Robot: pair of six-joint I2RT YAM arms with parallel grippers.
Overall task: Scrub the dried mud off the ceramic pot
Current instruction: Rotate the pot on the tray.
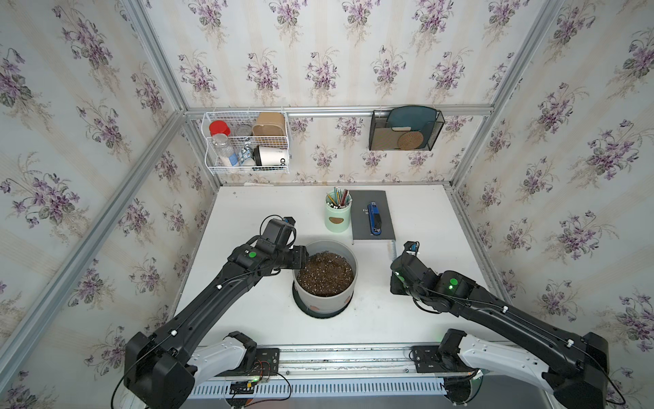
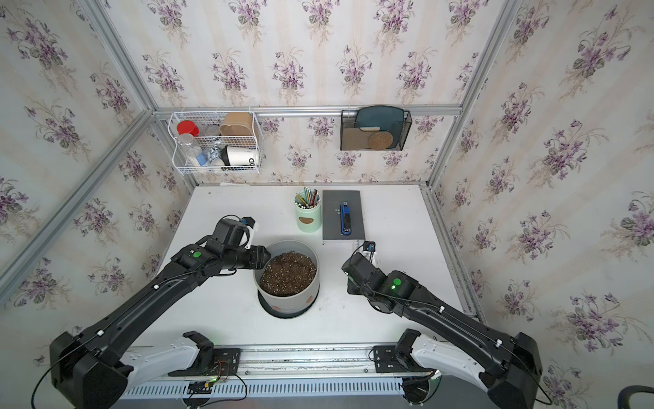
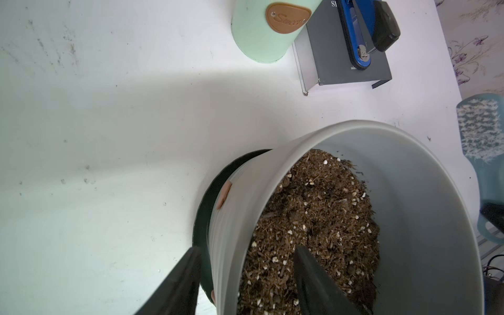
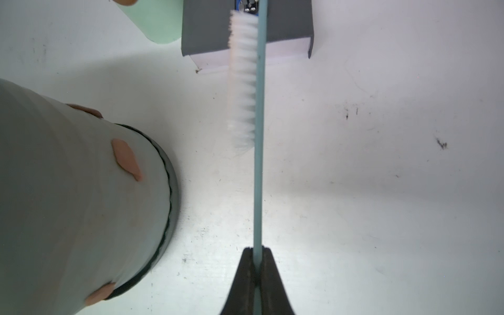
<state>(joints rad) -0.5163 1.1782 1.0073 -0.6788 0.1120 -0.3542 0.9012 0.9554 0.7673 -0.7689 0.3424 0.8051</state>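
In both top views, ceramic pot (image 1: 329,302) near the middle of the white worktop (image 1: 247,212): pale grey-white, cylindrical, with dark crumbly soil (image 1: 325,272) flecked with white, set on a black round saucer (image 1: 318,315). Behind it, a mint-green cup (image 1: 343,223) with pencils, just beside a flat grey notebook (image 1: 359,223) with a blue stapler (image 1: 374,219) on top. Left arm (image 1: 219,287) stretched to the pot's rim. Right arm (image 1: 495,311) well apart from the pot, on the other side. On the back wall, a white wire basket (image 1: 247,141) and a black mesh holder (image 1: 405,131).

From the left wrist: left hand (image 3: 246,251) with jaws apart, astride the pot's rim, one dark finger outside the wall, the other inside above the soil, neither seen to press the wall. Faint ridges on the outer wall. Dried mud (image 3: 224,193) stuck low on that wall, near the saucer: a flat, matte, reddish-brown oval blob. At the edge of this view, a brush (image 3: 480,128) with a teal plastic back and white bristle tufts.

From the right wrist: right hand (image 4: 257,252) closed tight on the brush's thin flat handle, seen edge-on. Bristles white, in even rows, turned toward the pot but apart from it. More dried mud on the pot's wall here, in three flat irregular flakes: one at mid-wall, one at the saucer's edge, one partly hidden round the curve.
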